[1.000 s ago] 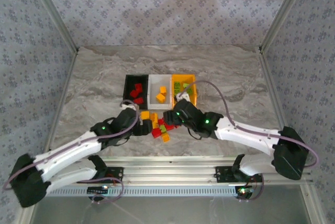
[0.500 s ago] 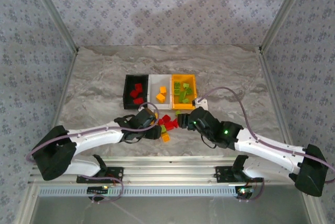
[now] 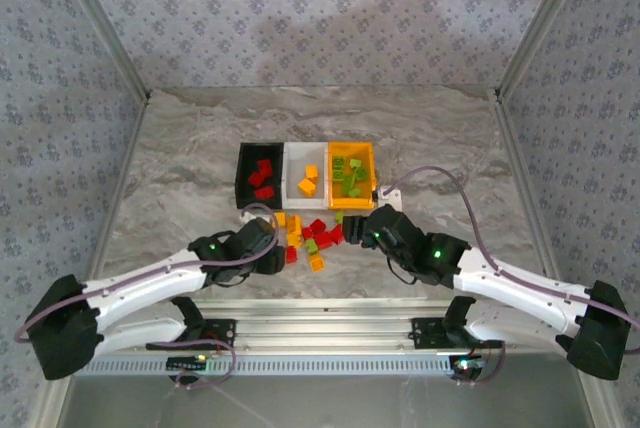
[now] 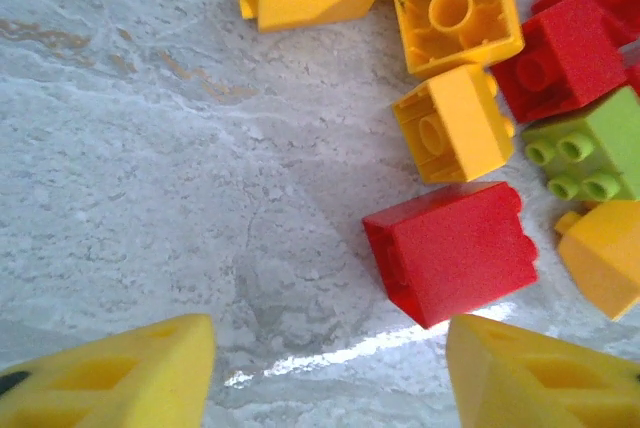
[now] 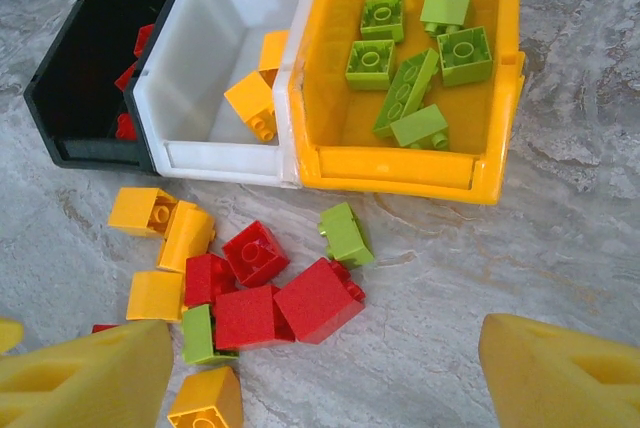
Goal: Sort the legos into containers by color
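On the marble table (image 3: 180,148), we see loose legos (image 3: 312,238) heaped at six o'clock of the containers (image 5: 390,166), with reds already in black, oranges in white and greens in orange-yellow. Our left gripper (image 4: 330,378) stands parted and empty, a red brick (image 4: 450,253) at its three o'clock. Our right gripper (image 5: 320,368) gapes wide, empty, over the heap.
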